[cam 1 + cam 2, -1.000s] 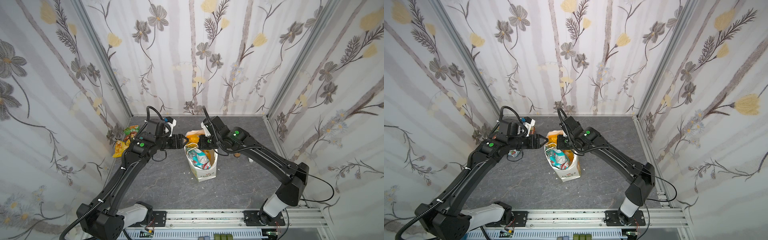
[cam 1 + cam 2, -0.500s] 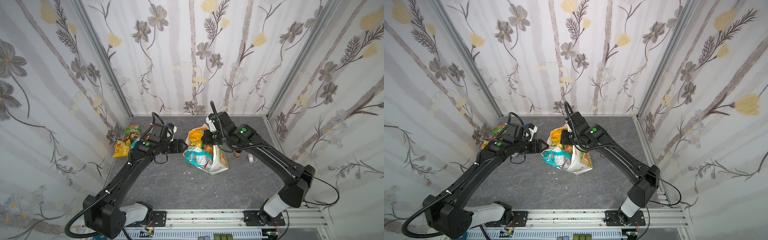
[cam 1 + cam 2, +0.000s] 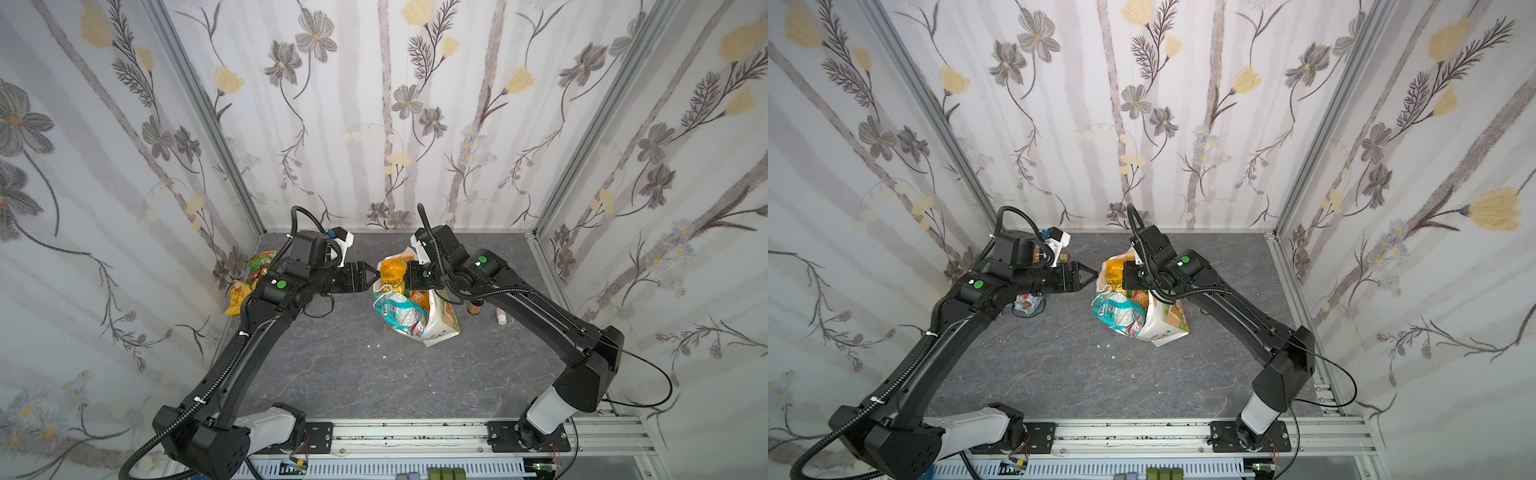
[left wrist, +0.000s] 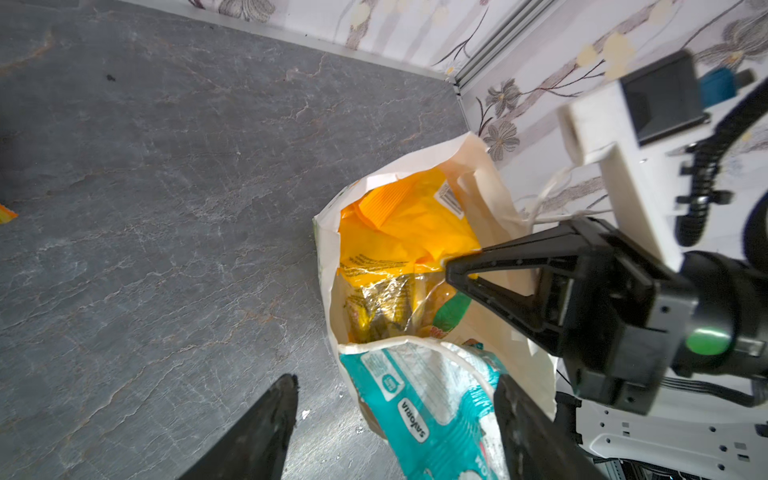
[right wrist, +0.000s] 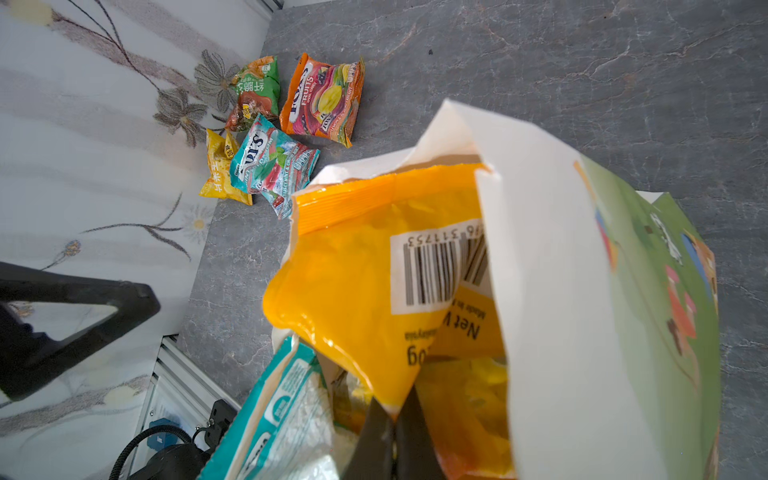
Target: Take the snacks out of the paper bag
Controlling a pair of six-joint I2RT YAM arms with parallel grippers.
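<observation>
The white paper bag (image 3: 440, 328) (image 3: 1167, 328) is held up at a tilt in both top views, its mouth toward the left arm. An orange snack packet (image 3: 390, 272) (image 5: 353, 282) sticks out of the mouth. My right gripper (image 5: 395, 415) (image 4: 451, 270) is shut on this packet's corner. A teal snack packet (image 3: 397, 309) (image 4: 424, 399) hangs half out of the bag's rim (image 4: 490, 174). More yellow and green packets show deeper inside. My left gripper (image 3: 372, 276) (image 4: 395, 382) stands open just left of the mouth; the teal packet shows between its fingers (image 4: 270, 428), not clasped.
Several snack packets lie by the left wall: an orange one (image 5: 324, 99), a green one (image 5: 255, 91), a teal one (image 5: 270, 166) and a yellow one (image 5: 218, 170). A small brown bottle (image 3: 473, 307) and a tiny white container (image 3: 501, 318) stand right of the bag.
The bag stood upright a second ago and its bottom has swung to the right. The teal packet slid partly out. The right gripper drew the orange packet up and back.
</observation>
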